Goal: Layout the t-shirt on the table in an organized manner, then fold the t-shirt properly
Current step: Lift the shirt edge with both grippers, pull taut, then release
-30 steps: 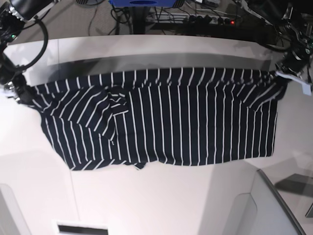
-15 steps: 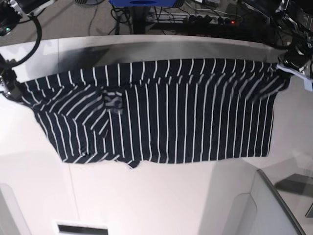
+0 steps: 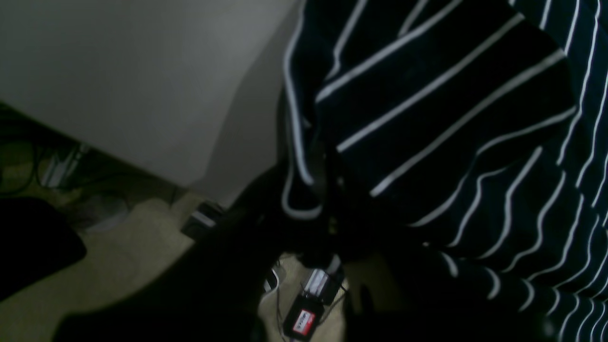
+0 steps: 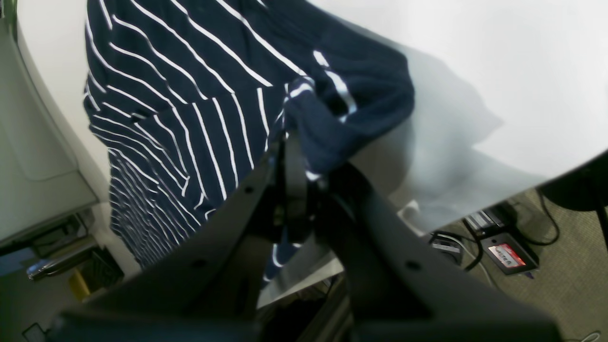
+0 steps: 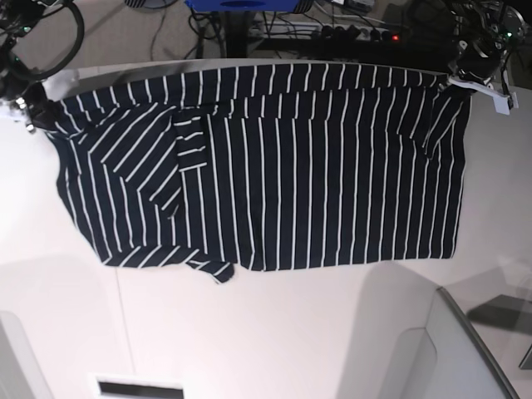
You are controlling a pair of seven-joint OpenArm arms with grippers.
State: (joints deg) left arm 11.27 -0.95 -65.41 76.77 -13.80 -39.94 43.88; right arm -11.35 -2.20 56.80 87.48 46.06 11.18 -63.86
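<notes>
The t-shirt (image 5: pixel 274 166), dark navy with thin white stripes, hangs stretched wide between my two grippers over the far part of the white table (image 5: pixel 266 332). Its lower edge lies on the tabletop, and a sleeve is folded onto the cloth left of centre. My left gripper (image 5: pixel 465 71) is shut on the shirt's upper right corner; the left wrist view shows the bunched cloth (image 3: pixel 451 118) pinched between dark fingers (image 3: pixel 304 204). My right gripper (image 5: pixel 29 104) is shut on the upper left corner, where the cloth (image 4: pixel 190 109) folds over the fingers (image 4: pixel 297 180).
A grey bin (image 5: pixel 449 357) stands at the near right and a white tray (image 5: pixel 141 386) at the near left. Beyond the table's far edge, cables and a power strip (image 5: pixel 349 33) lie on the floor.
Both grippers have moved toward the table's far edge with the shirt's top corners. The cloth is pulled tauter and flatter, and its lower edge has slid farther back.
</notes>
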